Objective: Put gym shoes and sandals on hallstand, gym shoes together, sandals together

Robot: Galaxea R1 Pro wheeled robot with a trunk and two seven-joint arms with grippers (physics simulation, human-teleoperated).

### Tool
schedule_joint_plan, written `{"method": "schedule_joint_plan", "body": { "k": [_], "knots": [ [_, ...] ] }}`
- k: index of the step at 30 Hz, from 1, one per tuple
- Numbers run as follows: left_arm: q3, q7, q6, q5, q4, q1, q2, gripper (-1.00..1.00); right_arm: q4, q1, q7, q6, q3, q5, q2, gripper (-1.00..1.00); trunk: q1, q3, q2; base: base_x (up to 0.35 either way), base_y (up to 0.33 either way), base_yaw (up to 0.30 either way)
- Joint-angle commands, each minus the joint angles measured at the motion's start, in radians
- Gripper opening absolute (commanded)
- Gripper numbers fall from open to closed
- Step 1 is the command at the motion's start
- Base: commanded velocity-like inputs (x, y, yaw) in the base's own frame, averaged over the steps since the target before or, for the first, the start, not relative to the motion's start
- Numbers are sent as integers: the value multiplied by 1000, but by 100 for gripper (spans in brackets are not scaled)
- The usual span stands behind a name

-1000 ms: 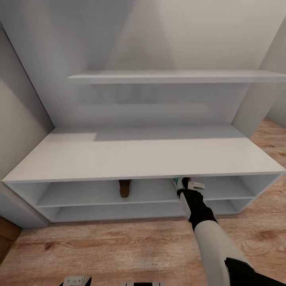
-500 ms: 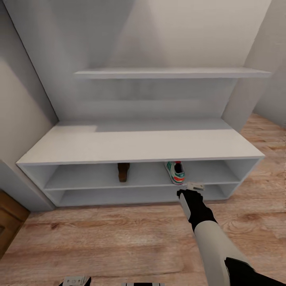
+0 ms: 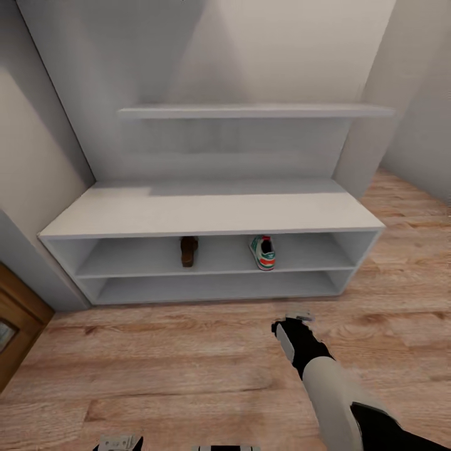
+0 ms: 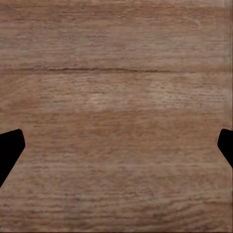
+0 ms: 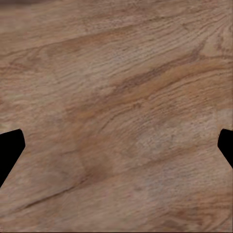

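Two on the rack: one sandal [image 3: 188, 250] and one gym shoe [image 3: 263, 252] sit on the upper open shelf of the rack [image 3: 213, 216], middle of the head frame, well apart from each other, sandal left of centre, shoe right of centre.
Step in hand: my judgement is that a placing is done and I am between shoes; my right claw [image 3: 299, 318] hangs over the floor [image 3: 188, 369] in the lower right of the frame, short of the rack and carrying nothing.
Right claw state: spread. In the right wrist view [image 5: 116, 145] the two dark finger tips stand at the far edges with bare planks between them.
Left claw state: spread too, going by the left wrist view [image 4: 116, 145], with bare planks between the tips; in the head view its top edge peeps in at the bottom left.
Shoe axis: long axis runs front to back of the shelf, slightly skewed; which end is the toe I cannot tell for sure.
Sandal axis: also front to back, narrow end-on toward me; toe or heel I cannot tell.
Still to fetch: the second shoe and second sandal.
Next move calls for: turning away to find them on the floor, then setting each mate close beside its partner, in the same front-to-back line, since the gap between the two placed ones leaves room.
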Motion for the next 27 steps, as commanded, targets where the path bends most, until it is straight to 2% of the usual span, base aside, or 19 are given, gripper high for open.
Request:
{"method": "schedule_joint_plan", "body": {
  "k": [1, 2, 4, 5, 8, 12, 18, 23, 24, 25, 27],
  "knots": [
    [3, -10, 0, 10, 1, 0, 0, 100, 21, 0, 2, -15, -6, 11, 1, 100, -1, -1, 0, -335, -130, 0],
    [3, -10, 0, 10, 1, 0, 0, 100, 113, 1, 3, -127, -6, 12, 1, 100, -1, -1, 0, -326, -125, 0],
    [3, -10, 0, 10, 2, 0, -1, 100, 192, 1, 5, -213, -6, 13, 1, 100, -1, -1, 0, -313, -119, 0],
    [2, -10, 0, 10, 2, 0, -2, 100, 248, 1, 5, -265, -6, 14, -7, 100, -1, -1, 0, -298, -111, 0],
    [2, -10, 0, 8, 2, 0, -3, 100, 341, 2, 6, -348, -4, 16, -30, 100, -1, -1, 0, -292, -107, 0],
    [2, -11, 0, 6, 2, 0, -3, 100, 380, 13, 7, -398, -3, 20, -47, 100, -1, -1, 0, -284, -98, 0],
    [2, -10, 0, 3, 2, 0, -5, 100, 399, 58, 11, -425, -2, 23, -68, 100, -1, -1, 0, -266, -87, 0],
    [2, -9, 0, 1, 2, 0, -8, 100, 405, 110, 13, -436, 0, 33, -107, 100, -1, -1, 0, -121, -35, 0],
    [2, -9, 0, 2, 2, 0, -8, 100, 405, 155, 56, -470, 0, 82, -139, 100, -1, -1, 0, -20, -6, 0],
    [2, -9, 0, 2, 2, 0, -8, 100, 406, 172, 97, -496, 0, 110, -154, 100, -1, -1, 0, -13, -4, 0],
    [2, -9, 0, 2, 2, 0, -7, 100, 406, 180, 121, -510, -1, 124, -162, 100, -1, -1, 0, -12, -3, 0]
  ]
}}
